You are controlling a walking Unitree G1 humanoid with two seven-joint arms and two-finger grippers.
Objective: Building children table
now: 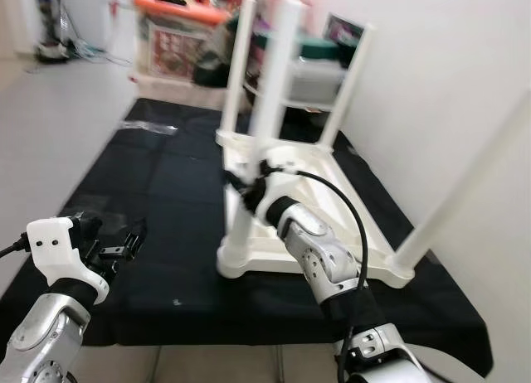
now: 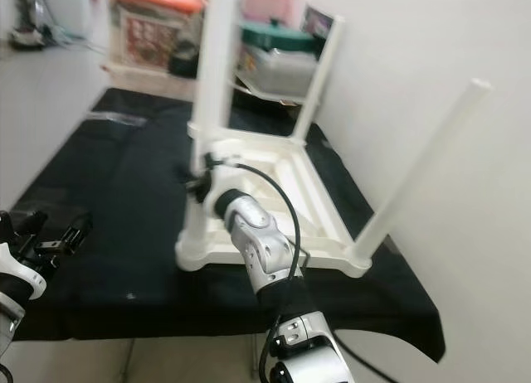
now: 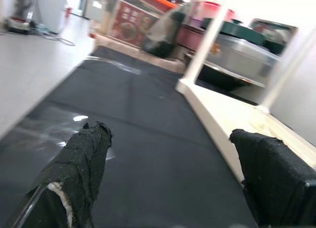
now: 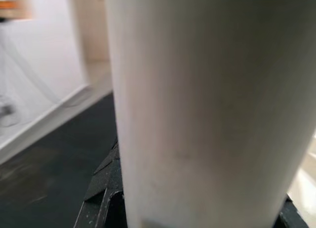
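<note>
**Three legs are on, and the fourth is in the robot's grip**

The white table (image 1: 311, 201) lies upside down on a black mat (image 1: 166, 192), close to the wall (image 1: 448, 84) on the right. Its top is flat on the mat and its four legs point up.

The near left leg (image 1: 257, 126) stands tall at the near left corner. The right gripper (image 1: 253, 186) is clenched around it, low down, near where the leg meets the table. In the right wrist view the leg (image 4: 207, 109) sits right between the black fingers (image 4: 106, 198). The near right leg (image 1: 473, 184) stands at the near right corner. The two far legs (image 1: 348, 89) stand at the far corners.

The left gripper (image 1: 112, 246) hangs over the mat on the near left, well apart from the table. Its fingers (image 3: 81, 164) are spread wide and hold nothing.

So most of the work looks done. Three legs are in place, but the near left one is not yet fixed. I think the robot is making the near left leg tight. I cannot tell if every other leg is fully tight. After that, the table needs to be turned over onto its legs.

Far away there are boxes and toys (image 1: 182, 35) on the floor.
</note>
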